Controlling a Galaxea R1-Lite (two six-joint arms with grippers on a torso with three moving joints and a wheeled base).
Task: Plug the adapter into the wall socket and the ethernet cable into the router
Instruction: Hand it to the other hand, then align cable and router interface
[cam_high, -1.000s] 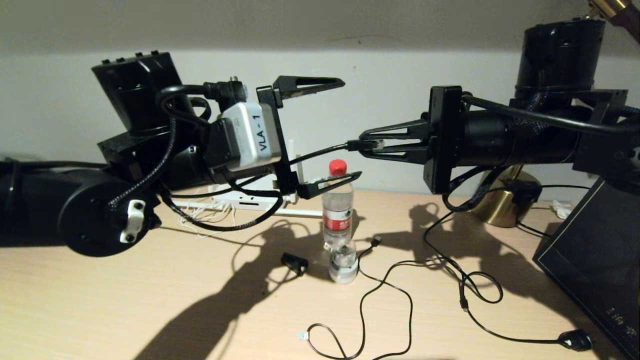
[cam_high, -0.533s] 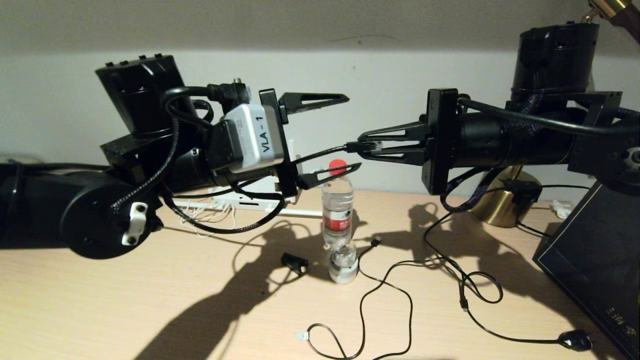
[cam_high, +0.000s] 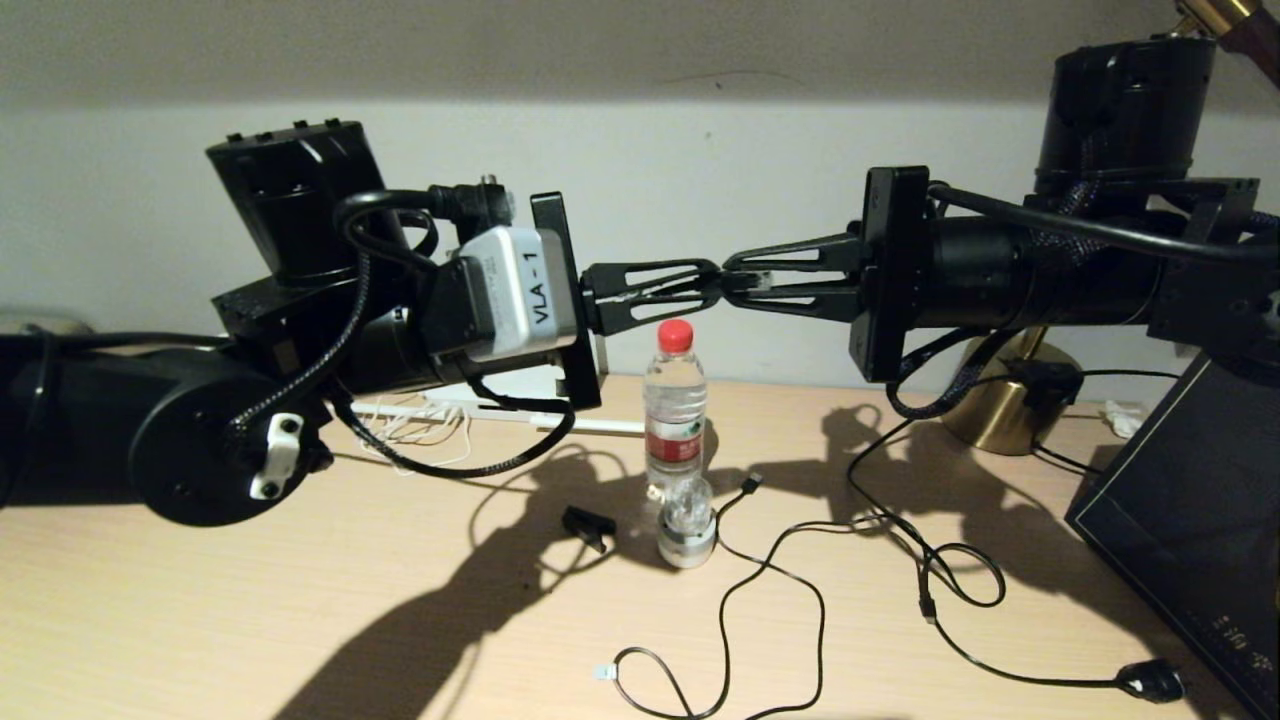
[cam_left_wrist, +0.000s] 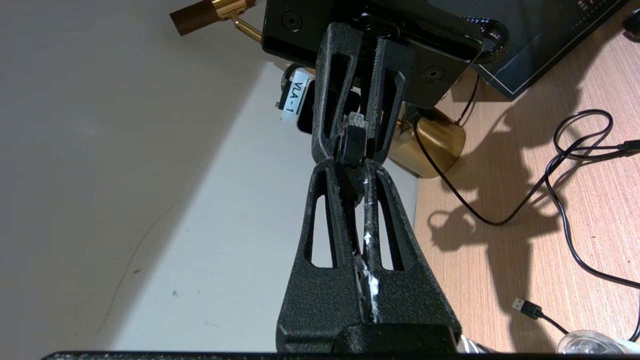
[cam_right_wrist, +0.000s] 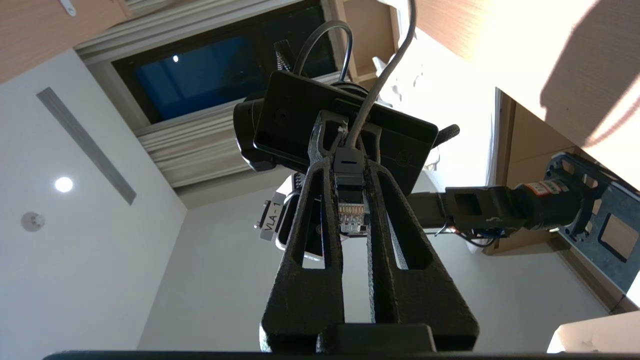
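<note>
Now my left end effector (cam_high: 712, 287), spread wide a moment ago, is pinching the ethernet cable (cam_left_wrist: 353, 148) behind its plug at mid-frame, while my right end effector (cam_high: 732, 283) is gripping it: handover underway.

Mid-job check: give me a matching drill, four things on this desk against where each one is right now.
1. ethernet cable
2. water bottle
3. black mains plug
4. router

A. lying at the near right corner of the table
B. upright below the grippers
C. in the air, pinched by the left gripper and right gripper
D. at the table's back, partly hidden

Pairs: 1-C, 2-B, 3-A, 4-D
</note>
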